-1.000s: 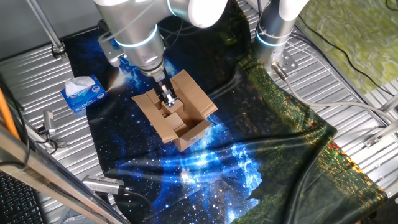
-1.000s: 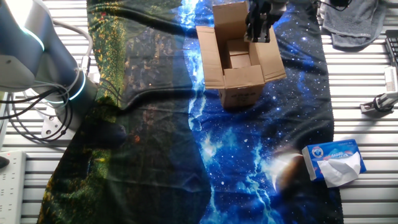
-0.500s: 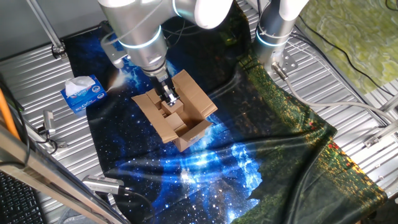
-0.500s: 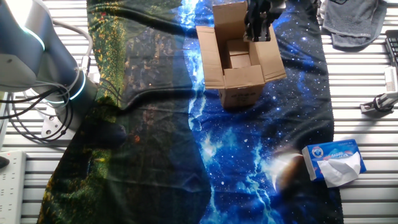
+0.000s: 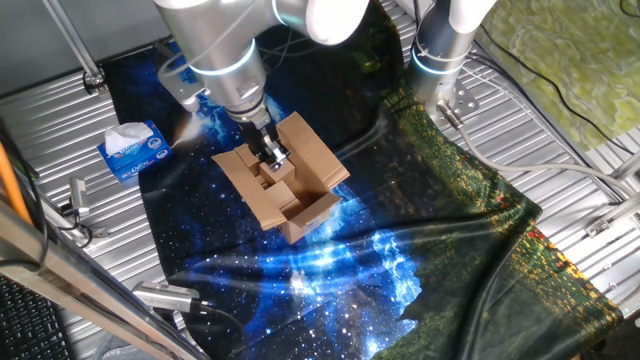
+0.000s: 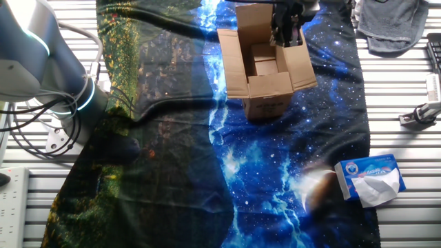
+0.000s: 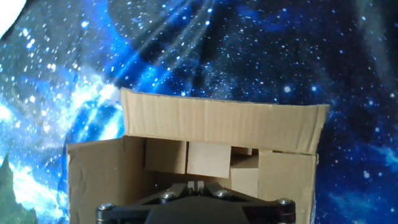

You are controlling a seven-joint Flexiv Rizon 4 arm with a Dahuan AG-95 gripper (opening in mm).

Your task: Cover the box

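The jaws (image 5: 272, 158) point down at the open top of the box (image 5: 283, 184), at the edge of its far flap. In one fixed view the two dark fingertips (image 5: 275, 160) look close together, but whether they pinch the cardboard or only touch it cannot be told. In the other fixed view the jaws (image 6: 286, 36) sit at the far right corner of the opening, against the upright far flap. The hand view shows the black jaws (image 7: 193, 208) at the bottom edge, with their closed tips in sight.

The box stands upright on its base, mouth facing up, all four flaps open. In the other fixed view the box (image 6: 264, 65) has one flap standing tall at the far side, side flaps spread left and right, and a near flap standing up from the front wall's rim, leaning over the opening. The opening looks clearly longer near to far than across. Faint dark print shows on the near wall. In the hand view the box (image 7: 224, 130) shows a raised flap ahead and small cardboard boxes inside it.

It rests on a starry blue cloth (image 6: 275, 172) spread on the desk (image 6: 413, 89). A blue-and-white tissue box (image 6: 370, 178) lies well apart, near and to the right.
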